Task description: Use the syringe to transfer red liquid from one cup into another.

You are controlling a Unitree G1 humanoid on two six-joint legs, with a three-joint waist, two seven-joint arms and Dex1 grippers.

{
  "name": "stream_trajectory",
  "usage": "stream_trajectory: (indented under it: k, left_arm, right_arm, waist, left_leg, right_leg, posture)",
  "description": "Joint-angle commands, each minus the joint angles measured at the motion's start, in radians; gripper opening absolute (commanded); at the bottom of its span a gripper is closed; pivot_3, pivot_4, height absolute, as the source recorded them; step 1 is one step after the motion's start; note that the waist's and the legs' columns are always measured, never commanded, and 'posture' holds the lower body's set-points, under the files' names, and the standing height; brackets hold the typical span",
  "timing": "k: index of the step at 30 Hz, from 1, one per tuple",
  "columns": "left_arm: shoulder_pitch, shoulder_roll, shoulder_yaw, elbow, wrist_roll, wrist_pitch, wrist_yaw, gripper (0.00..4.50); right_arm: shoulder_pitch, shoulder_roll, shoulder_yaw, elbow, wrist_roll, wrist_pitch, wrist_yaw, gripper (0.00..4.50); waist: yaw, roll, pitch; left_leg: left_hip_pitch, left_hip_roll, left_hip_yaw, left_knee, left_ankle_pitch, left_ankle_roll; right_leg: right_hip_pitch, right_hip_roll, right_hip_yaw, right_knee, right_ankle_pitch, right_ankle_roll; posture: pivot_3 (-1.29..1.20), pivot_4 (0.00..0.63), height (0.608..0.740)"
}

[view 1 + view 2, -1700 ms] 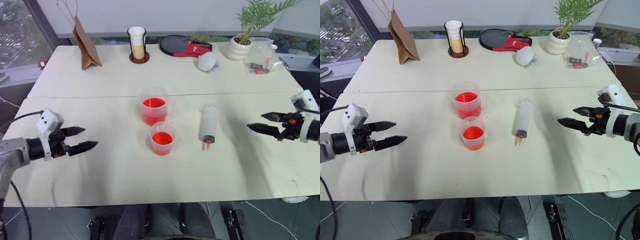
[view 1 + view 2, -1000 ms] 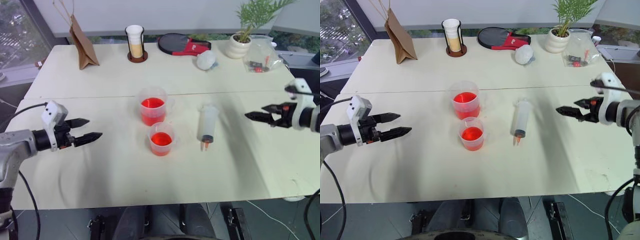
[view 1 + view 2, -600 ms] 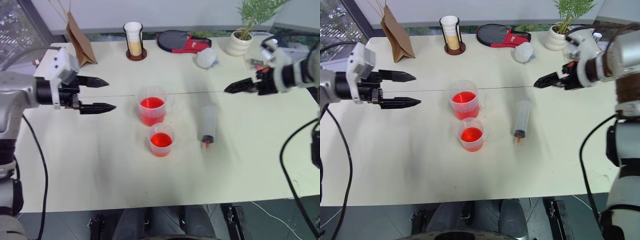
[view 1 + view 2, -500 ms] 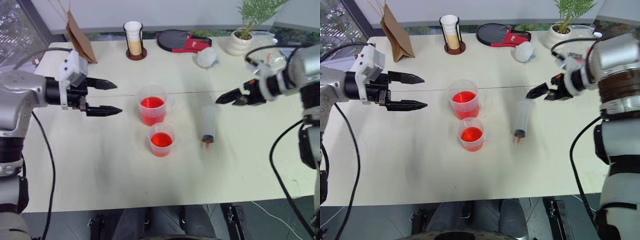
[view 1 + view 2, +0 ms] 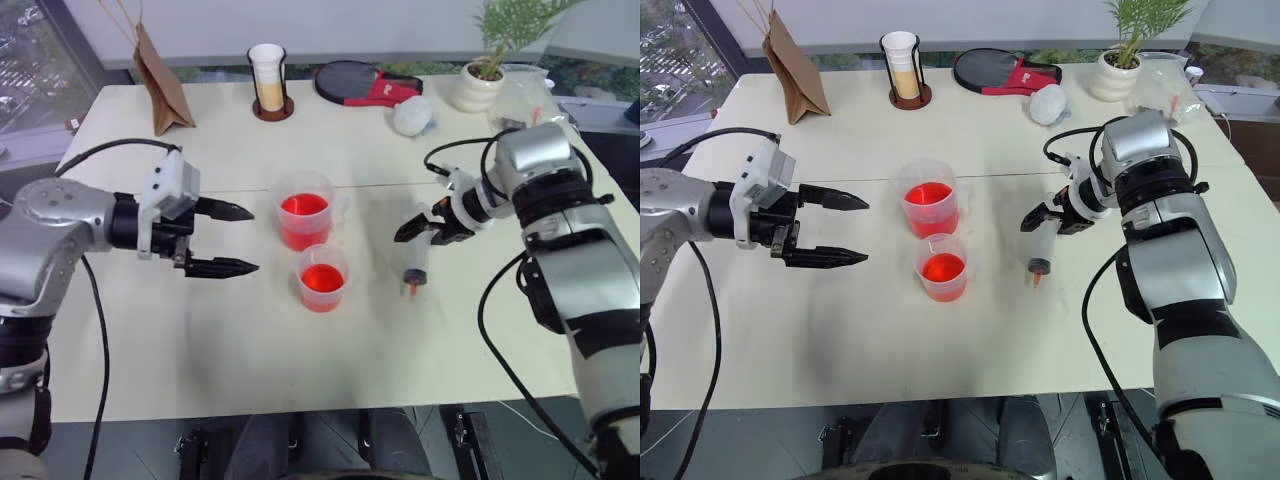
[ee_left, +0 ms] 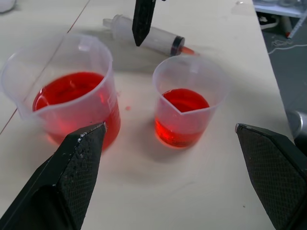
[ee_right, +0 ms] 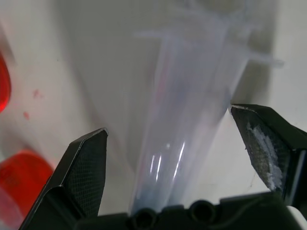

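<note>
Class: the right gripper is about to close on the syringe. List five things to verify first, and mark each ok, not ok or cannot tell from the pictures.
1. Right gripper open: ok, its fingers stand well apart in the wrist view.
2. Syringe between those fingers: ok, the barrel runs up the gap.
3. Syringe free of the cups: ok, it lies flat, apart from both.
4. Big cup and small cup upright, holding red liquid: ok.
5. Left gripper out of the way: ok, open, beside the cups and touching neither.
6. Right gripper low enough to grip the barrel: cannot tell.
</note>
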Motion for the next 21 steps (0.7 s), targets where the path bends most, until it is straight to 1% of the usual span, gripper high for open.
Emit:
stream_trajectory:
  k: [1,2,3,4,5,8,10,12,14,16,19,21]
  left_arm:
    - [0.009,0.005,0.043,-0.032,-0.013,-0.001,0.025,4.50]
    - [0.015,0.004,0.043,-0.034,-0.012,-0.003,0.031,4.50]
    - [0.021,0.004,0.042,-0.035,-0.009,-0.006,0.036,4.50]
    - [0.025,0.005,0.040,-0.033,-0.006,-0.011,0.039,4.50]
    - [0.028,0.004,0.039,-0.029,-0.003,-0.015,0.041,4.50]
    - [0.024,0.001,0.038,-0.002,0.004,-0.027,0.044,4.50]
    - [0.017,0.004,0.042,0.043,0.018,-0.041,0.045,4.50]
    - [0.011,0.016,0.049,0.105,0.037,-0.064,0.040,4.50]
    - [-0.004,0.025,0.056,0.185,0.054,-0.091,0.028,4.50]
    - [-0.038,0.023,0.056,0.258,0.065,-0.111,0.019,4.50]
    - [-0.120,0.005,0.023,0.414,0.110,-0.166,-0.010,4.50]
    - [-0.182,-0.020,-0.003,0.514,0.147,-0.201,-0.018,4.50]
  right_arm:
    - [-0.011,0.023,0.005,0.002,-0.033,-0.032,-0.013,3.07]
    - [-0.006,0.027,0.004,-0.001,-0.037,-0.030,-0.015,2.57]
    - [-0.002,0.029,0.001,-0.004,-0.039,-0.024,-0.015,1.97]
    - [0.000,0.031,-0.003,-0.009,-0.041,-0.018,-0.017,1.60]
    - [0.004,0.033,-0.010,-0.015,-0.041,-0.012,-0.021,1.35]
    - [0.001,0.034,-0.050,-0.022,-0.035,0.004,-0.042,1.35]
    - [-0.034,0.018,-0.112,-0.033,-0.010,0.008,-0.037,1.35]
    - [-0.055,-0.025,-0.131,-0.140,0.022,-0.110,0.057,1.35]
    - [-0.072,-0.033,-0.240,-0.259,0.079,-0.307,0.114,1.35]
    - [-0.078,-0.048,-0.286,-0.342,0.128,-0.400,0.209,1.35]
    - [-0.093,0.029,-0.439,-0.410,0.240,-0.521,0.227,1.35]
    - [-0.034,0.095,-0.438,-0.490,0.234,-0.684,0.240,1.35]
  waist:
    - [-0.001,0.000,0.000]
    - [-0.003,0.000,0.000]
    - [-0.003,0.000,0.000]
    - [-0.003,-0.001,-0.001]
    - [-0.003,-0.001,-0.001]
    - [-0.001,-0.001,-0.001]
    - [-0.001,-0.001,0.000]
    - [-0.002,0.000,0.000]
    - [-0.003,0.002,0.001]
    - [-0.005,0.002,0.001]
    - [-0.005,0.001,0.000]
    - [-0.005,-0.001,0.000]
  left_leg:
    - [0.000,0.000,0.000,0.000,0.000,0.000]
    - [0.000,0.000,0.000,0.000,0.000,0.000]
    - [0.000,0.000,0.000,0.000,0.000,0.000]
    - [0.001,0.000,0.000,0.000,0.000,0.000]
    - [0.001,0.000,-0.001,0.000,0.000,0.000]
    - [0.001,0.000,-0.001,0.000,0.000,-0.001]
    - [0.001,0.000,-0.001,0.000,0.000,-0.001]
    - [0.001,0.000,-0.001,0.000,0.001,-0.001]
    - [0.001,0.000,-0.001,-0.001,0.001,-0.001]
    - [0.001,0.000,0.000,-0.001,0.001,-0.001]
    - [0.002,0.001,-0.001,-0.002,0.001,-0.001]
    - [0.003,0.001,-0.001,-0.003,0.001,-0.001]
  right_leg:
    - [0.000,0.000,0.000,0.000,0.000,0.000]
    - [0.000,0.000,0.000,0.000,0.000,0.000]
    - [0.000,0.000,0.000,0.000,0.000,0.000]
    - [0.000,0.000,0.000,0.000,0.000,0.000]
    - [0.000,0.001,0.000,0.001,0.000,0.000]
    - [0.001,0.001,0.000,0.001,0.000,0.000]
    - [0.001,0.001,0.000,0.001,0.000,0.000]
    - [0.001,0.001,0.000,0.001,0.000,0.000]
    - [0.000,0.001,0.000,0.001,0.000,0.000]
    - [-0.001,0.002,0.000,0.001,0.000,0.000]
    - [-0.001,0.004,0.000,0.001,0.000,0.001]
    - [0.000,0.005,0.000,0.001,0.000,0.001]
  posture:
    - [0.00,0.150,0.740]
    - [0.00,0.150,0.740]
    - [0.00,0.150,0.740]
    - [0.00,0.150,0.740]
    - [0.00,0.150,0.740]
    - [0.00,0.150,0.740]
    - [0.00,0.150,0.740]
    - [0.00,0.150,0.740]
    - [0.00,0.150,0.740]
    - [0.00,0.150,0.740]
    - [0.00,0.150,0.740]
    - [0.00,0.150,0.740]
